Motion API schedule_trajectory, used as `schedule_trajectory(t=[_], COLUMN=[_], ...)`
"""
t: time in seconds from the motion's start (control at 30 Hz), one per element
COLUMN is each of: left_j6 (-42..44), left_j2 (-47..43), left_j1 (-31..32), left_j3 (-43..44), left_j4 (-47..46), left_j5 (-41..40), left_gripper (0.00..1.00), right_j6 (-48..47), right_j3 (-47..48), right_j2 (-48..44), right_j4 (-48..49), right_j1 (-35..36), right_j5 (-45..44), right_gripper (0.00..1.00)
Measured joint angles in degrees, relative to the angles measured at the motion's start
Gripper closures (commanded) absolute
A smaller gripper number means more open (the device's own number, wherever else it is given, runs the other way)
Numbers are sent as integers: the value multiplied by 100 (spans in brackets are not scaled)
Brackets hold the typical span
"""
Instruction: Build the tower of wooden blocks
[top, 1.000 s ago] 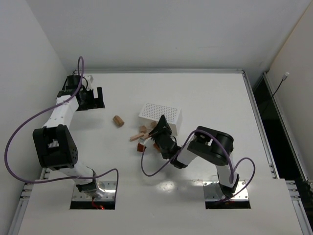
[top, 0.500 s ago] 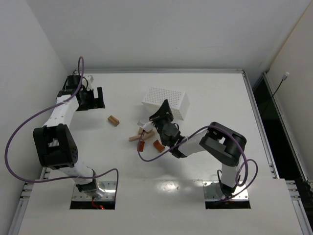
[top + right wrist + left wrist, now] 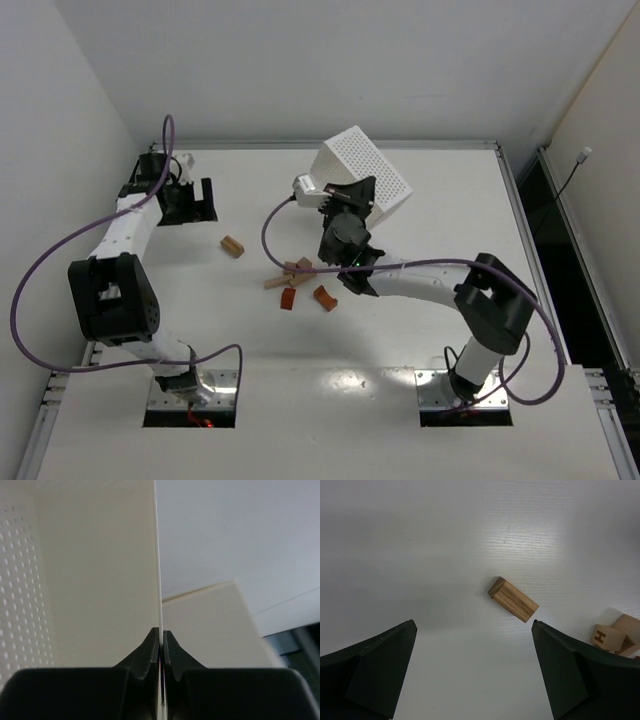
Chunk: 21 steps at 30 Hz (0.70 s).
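**Top view.** The left gripper [image 3: 207,200] sits far out on the left of the table [image 3: 450,200], its jaws spread wide with nothing between them. A lone tan block [image 3: 233,246] lies a little beyond its fingertips, toward the table's middle. The right gripper [image 3: 350,196] is pinched tight on an edge of the white tray [image 3: 370,170], which is tilted with its perforated face showing. On the near side of that gripper, beside its forearm, the other wood blocks [image 3: 297,272] lie loose on the table. The tan ones touch in a small cluster, and two reddish-brown pieces [image 3: 325,298] lie just nearer the arm bases.

**Left wrist.** The left gripper [image 3: 473,625] is fully open. Its dark fingers [image 3: 375,672] stand at the two lower corners and hold nothing. The lone tan block [image 3: 513,599] lies flat and skewed ahead of them, nearer the right finger. Past that finger, at the frame's edge, is part of the cluster — a pale cube [image 3: 607,636] marked with an H.

**Right wrist.** The right gripper [image 3: 161,632] is clamped on a thin wall of the white tray [image 3: 20,580] — the fingers [image 3: 150,652] press it from both sides.
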<state>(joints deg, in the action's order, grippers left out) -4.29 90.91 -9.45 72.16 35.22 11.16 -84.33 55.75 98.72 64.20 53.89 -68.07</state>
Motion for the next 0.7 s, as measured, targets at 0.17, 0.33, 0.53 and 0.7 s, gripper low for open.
schedule_trajectory(t=[0.17, 0.33, 0.53, 0.7], left_j6=[92, 125, 168, 205], left_j2=[-2, -4, -4, -4], left_j1=[162, 330, 529, 603], left_j3=[7, 13, 15, 74], left_j4=[26, 42, 50, 81], left_j5=[13, 2, -17, 26], left_gripper=[0, 0, 0, 0], right_j6=[3834, 6411, 7715, 8172], right_j3=[1847, 3624, 3862, 4070], right_j2=[-138, -11, 120, 796], right_j4=[-5077, -8319, -10275, -10848], right_j1=[-153, -726, -2632, -4656], right_j5=[472, 2218, 4673, 6133], right_gripper=[100, 100, 100, 100])
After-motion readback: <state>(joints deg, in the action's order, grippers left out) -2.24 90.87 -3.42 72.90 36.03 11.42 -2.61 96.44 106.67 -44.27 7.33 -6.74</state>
